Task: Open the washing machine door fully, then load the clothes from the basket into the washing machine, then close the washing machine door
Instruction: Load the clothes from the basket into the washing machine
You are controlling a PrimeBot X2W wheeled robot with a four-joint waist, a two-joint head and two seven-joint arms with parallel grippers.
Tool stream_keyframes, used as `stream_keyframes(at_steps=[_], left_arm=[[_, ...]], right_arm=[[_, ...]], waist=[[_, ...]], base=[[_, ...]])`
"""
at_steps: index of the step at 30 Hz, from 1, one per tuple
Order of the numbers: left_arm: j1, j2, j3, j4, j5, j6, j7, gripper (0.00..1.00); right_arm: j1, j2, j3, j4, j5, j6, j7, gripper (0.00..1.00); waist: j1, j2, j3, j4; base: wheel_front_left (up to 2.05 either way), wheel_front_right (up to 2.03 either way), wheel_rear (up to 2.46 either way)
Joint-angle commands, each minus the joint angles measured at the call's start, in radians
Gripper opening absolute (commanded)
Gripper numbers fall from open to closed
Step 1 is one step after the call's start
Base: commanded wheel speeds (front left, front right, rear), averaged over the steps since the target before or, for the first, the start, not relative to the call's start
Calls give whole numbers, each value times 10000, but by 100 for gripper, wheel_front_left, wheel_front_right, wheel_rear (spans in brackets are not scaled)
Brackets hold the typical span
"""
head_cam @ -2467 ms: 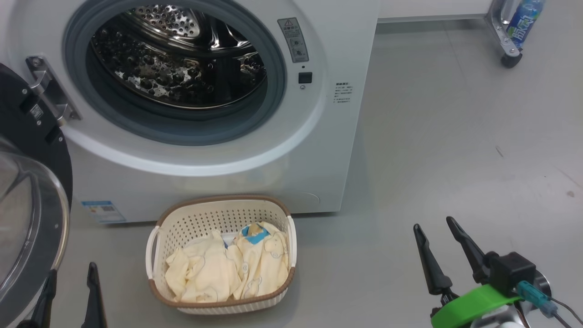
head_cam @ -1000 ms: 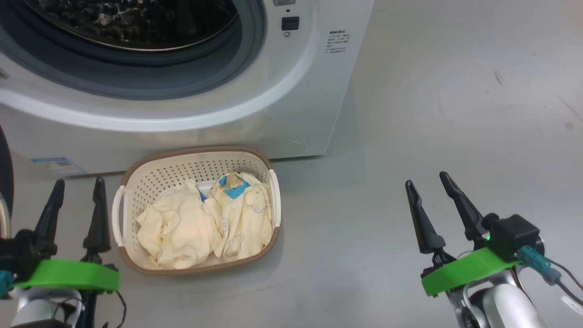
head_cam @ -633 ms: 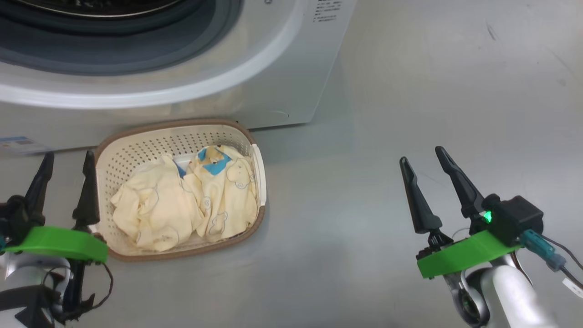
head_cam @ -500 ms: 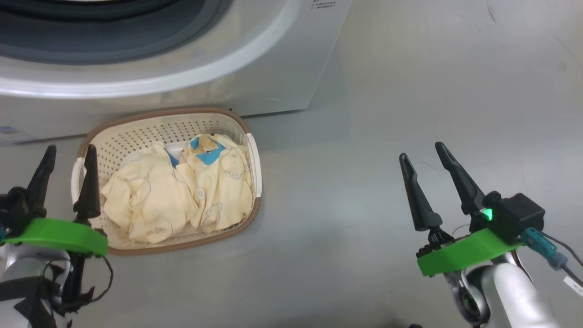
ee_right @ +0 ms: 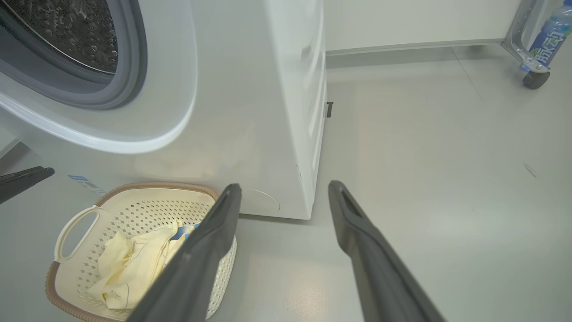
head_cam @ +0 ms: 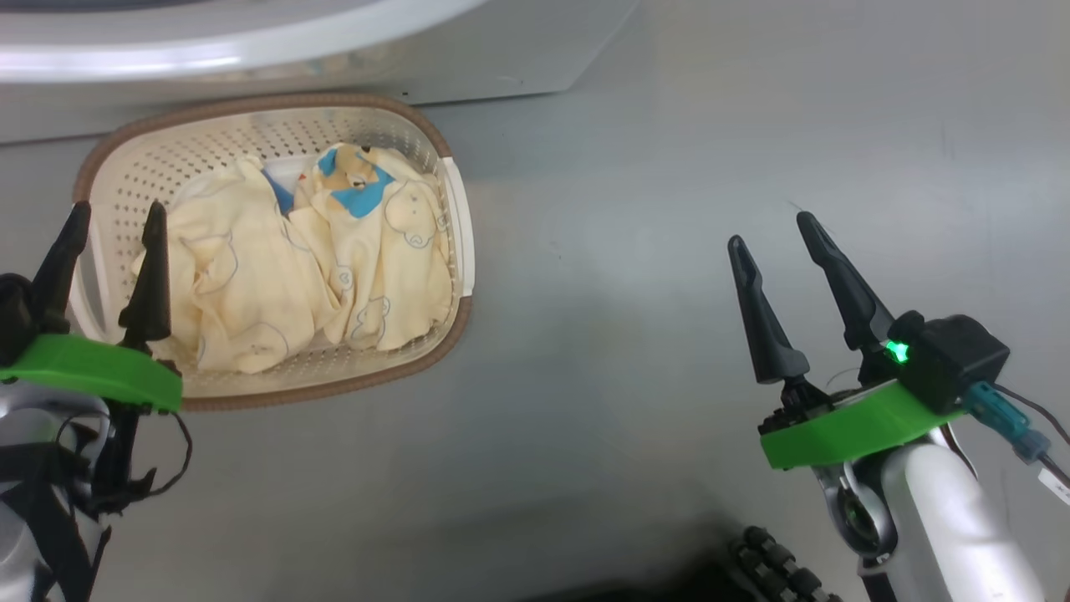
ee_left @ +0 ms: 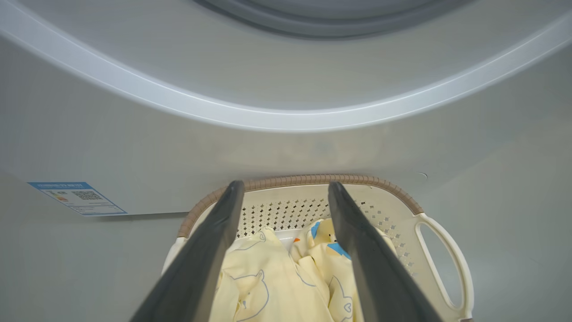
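My left hand (head_cam: 117, 207) is spread wide with nothing between its fingers. From the head view it sits over the left end of the basket (head_cam: 251, 103), its two dark fingers pointing across the clothes (head_cam: 251, 276) toward the washing machine (head_cam: 251, 38). In the left wrist view the same hand (ee_left: 286, 184) frames the pale yellow heap (ee_left: 268, 277) between its fingers. The tips reach up against the basket's brown rim (ee_left: 304, 179). I cannot tell whether the fingers touch the cloth or hang just above it.

My right hand (head_cam: 771, 228) is also fully open and holds nothing. It stands over the bare grey floor (head_cam: 627, 334), well apart from the basket, on its right. A small green light (head_cam: 899, 351) glows on the black box at that wrist.

The basket sits on the floor just in front of the washing machine, near its right front corner. The clothes lie crumpled inside it, and the piece with the blue and tan bear patch (head_cam: 355, 180) lies toward the machine side. The right wrist view shows the drum opening (ee_right: 67, 36) uncovered inside its grey gasket (ee_right: 129, 67). A blue label (ee_left: 76, 197) is stuck low on the machine's front. Far off on the floor a bottle (ee_right: 547, 36) stands in a wheeled metal frame (ee_right: 520, 40).
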Motion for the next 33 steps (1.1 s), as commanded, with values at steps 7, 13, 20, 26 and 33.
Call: stream_keyframes(at_steps=[7,13,20,26,33], left_arm=[[-1036,1015,-755,727,-204,5,-132,100],[-1804,1083,-1714,1656,-312,5,-133,100],[-2408,953,-2679,2806,19,4,97,100],[-3016,752,-3271,3980,428,4,509,100],[-3843,617,-3802,5058,883,36,1056,100]], right_arm=[[-128,-52,392,-476,69,0,-95,100],[-210,-52,547,-505,216,0,-95,100],[-239,-52,623,-494,340,0,-95,100],[-255,-52,720,-549,460,0,-95,100],[-252,-52,800,-596,596,0,-95,100]], waist=[[-2,0,1292,-98],[-2,0,1562,-277],[-2,0,1655,-404],[-2,0,1806,-550],[-2,0,2161,-668]], base=[[0,0,0],[0,0,0],[0,0,0],[0,0,0],[0,0,0]])
